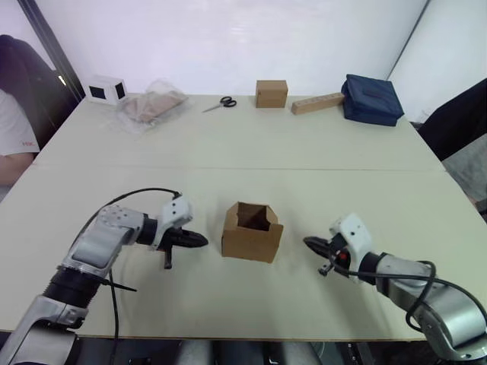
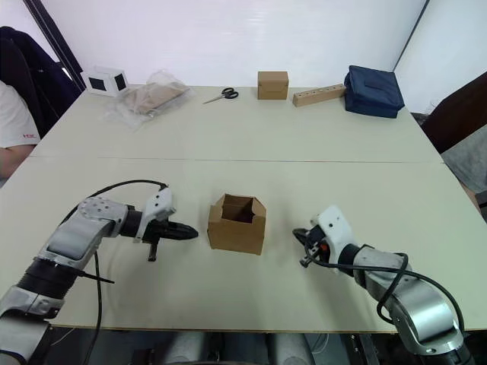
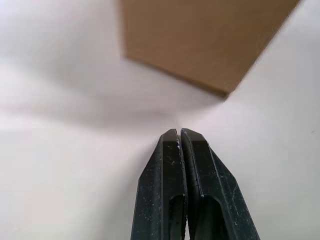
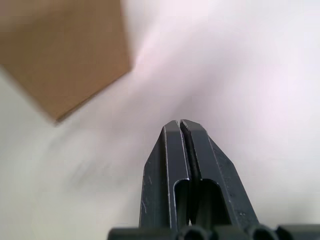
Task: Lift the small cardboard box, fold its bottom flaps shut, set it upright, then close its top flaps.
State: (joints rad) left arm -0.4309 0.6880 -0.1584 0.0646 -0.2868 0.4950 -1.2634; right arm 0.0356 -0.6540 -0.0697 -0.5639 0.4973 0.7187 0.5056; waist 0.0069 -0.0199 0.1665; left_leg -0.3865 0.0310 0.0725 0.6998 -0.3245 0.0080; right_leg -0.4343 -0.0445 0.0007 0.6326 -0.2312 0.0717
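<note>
Box upright mid-table, open end up; both grippers flanked it, empty.

The small cardboard box (image 1: 252, 233) sat on the table (image 1: 304, 152), nothing holding it. Left gripper (image 1: 199, 241) lay near the box's left wall, fingers pressed together; right gripper (image 1: 310, 243) near its right wall, fingers likewise pressed together. Both pointed at the box, likely staged to close its top flaps.
</note>
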